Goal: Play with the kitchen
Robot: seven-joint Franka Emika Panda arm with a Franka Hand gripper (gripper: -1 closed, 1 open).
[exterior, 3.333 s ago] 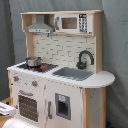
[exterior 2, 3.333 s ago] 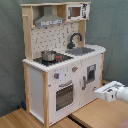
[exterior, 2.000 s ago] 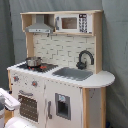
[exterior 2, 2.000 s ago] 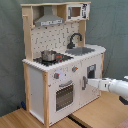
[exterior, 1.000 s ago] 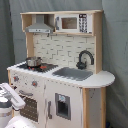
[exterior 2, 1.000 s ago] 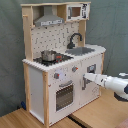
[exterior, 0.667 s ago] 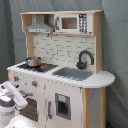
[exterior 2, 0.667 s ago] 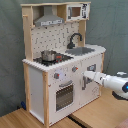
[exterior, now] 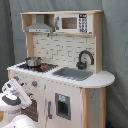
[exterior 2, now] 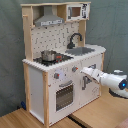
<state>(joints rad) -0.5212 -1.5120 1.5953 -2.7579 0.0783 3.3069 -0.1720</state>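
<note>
Your kitchen (exterior 2: 57,65), white and pale wood, stands on a table (exterior 2: 100,112) against a grey curtain (exterior: 115,45), with oven door, knobs, black hob, pot (exterior 2: 48,55), sink, tap, hood, microwave; gripper (exterior 2: 85,70) at its front, jaw state not discernible.

Gripper (exterior 2: 85,70) at kitchen (exterior 2: 37,75) front, near knobs (exterior 2: 74,69).

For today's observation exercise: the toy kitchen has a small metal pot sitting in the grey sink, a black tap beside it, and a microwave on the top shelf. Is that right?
Not quite. The pot stands on the black hob, not in the sink, which looks empty in both exterior views. The black tap by the sink and the microwave on the top shelf are as stated.
</note>
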